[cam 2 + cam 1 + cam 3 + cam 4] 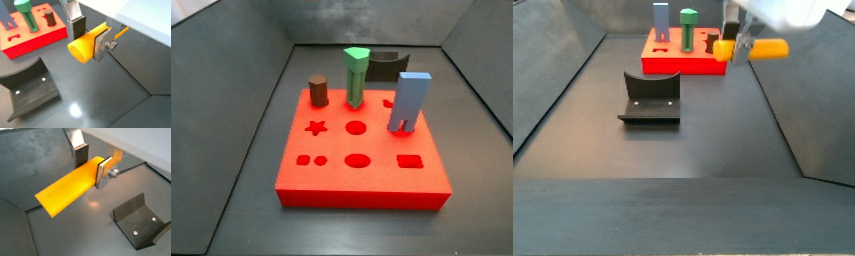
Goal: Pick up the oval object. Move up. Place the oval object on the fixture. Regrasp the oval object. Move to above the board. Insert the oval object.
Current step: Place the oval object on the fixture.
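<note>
The two-finger silver gripper [92, 164] was clamped on the smooth yellow-orange oval object [67, 190], its flat plates pressing the peg's two sides near one end while the rest of the peg jutted out sideways, lying roughly level. In a side view the gripper [735, 45] hung in the air above the dark floor, and the oval object [764, 48] in it stood out toward the grey side wall, clear of the ground. The dark L-shaped fixture [651, 98] sat on the floor, well apart from the peg, and appeared in both wrist views beneath the held piece [28, 90]. Behind it lay the thick red rectangular board [362, 160] with shaped holes in its top, carrying a green peg [356, 76], a short brown cylinder peg [318, 91] and a pale blue block [409, 102], all upright.
</note>
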